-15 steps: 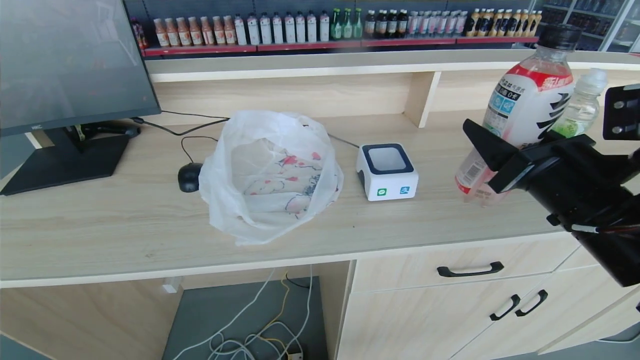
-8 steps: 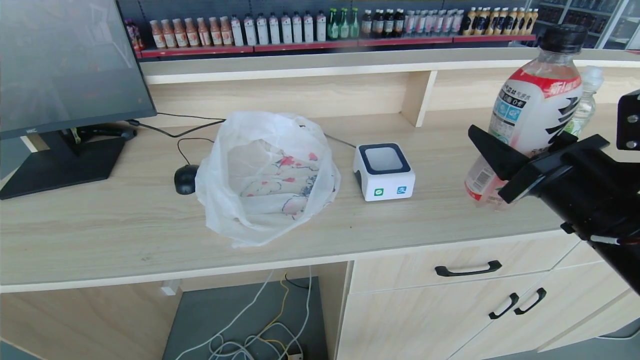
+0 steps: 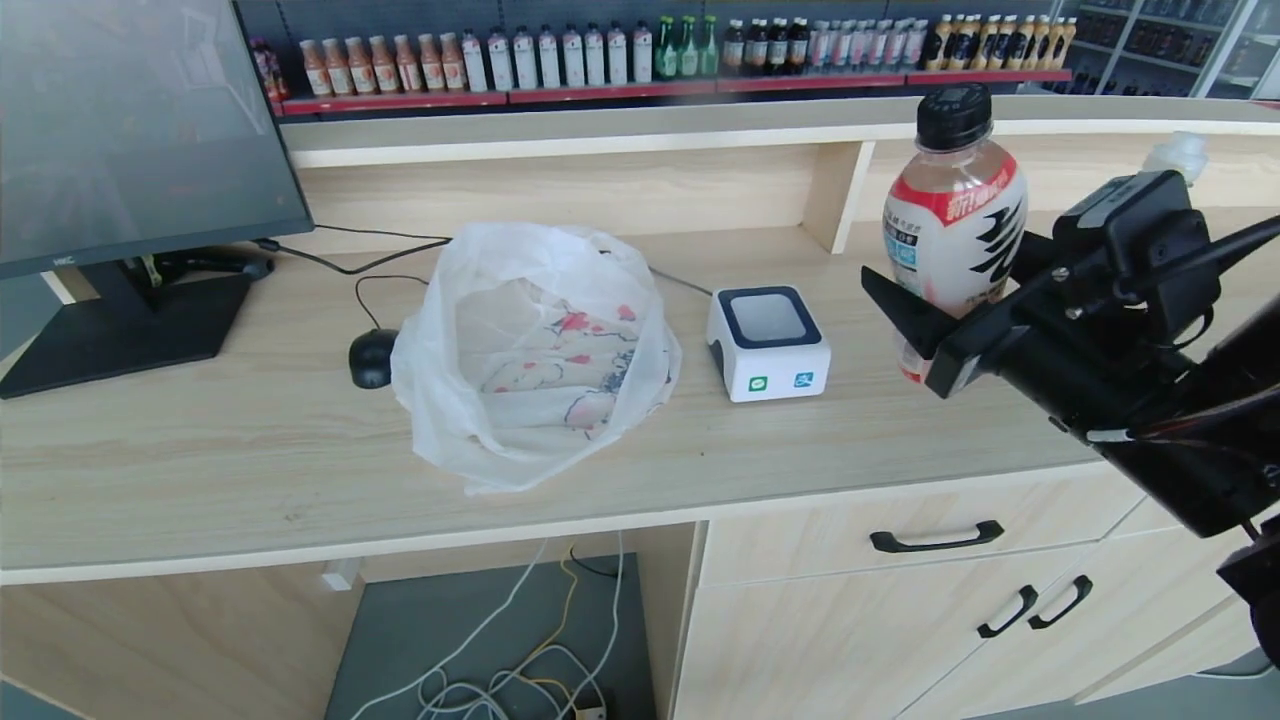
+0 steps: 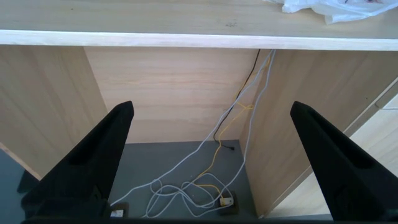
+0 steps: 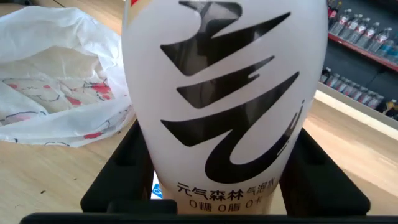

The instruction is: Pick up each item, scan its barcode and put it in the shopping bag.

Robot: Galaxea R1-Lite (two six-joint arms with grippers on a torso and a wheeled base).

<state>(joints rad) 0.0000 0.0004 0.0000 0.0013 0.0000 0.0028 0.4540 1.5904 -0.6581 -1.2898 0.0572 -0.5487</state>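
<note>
My right gripper (image 3: 965, 325) is shut on a black-capped bottle (image 3: 953, 215) with a white and red label, held upright above the counter just right of the white scanner box (image 3: 768, 343). In the right wrist view the bottle (image 5: 224, 93) is close up between the fingers. The white plastic shopping bag (image 3: 535, 345) stands open left of the scanner, with printed packages inside; it also appears as the bag (image 5: 59, 87) beyond the bottle. My left gripper (image 4: 211, 162) is open in front of the counter at about the height of its top, facing the cables on the floor beyond.
A monitor (image 3: 130, 130) on a black stand sits at the far left, with a black mouse (image 3: 372, 357) beside the bag. A small clear bottle (image 3: 1180, 155) stands at the back right behind my arm. A raised shelf runs along the counter's back.
My right gripper has carried the bottle left toward the scanner and turned it more upright. The head camera shifted slightly at first.
</note>
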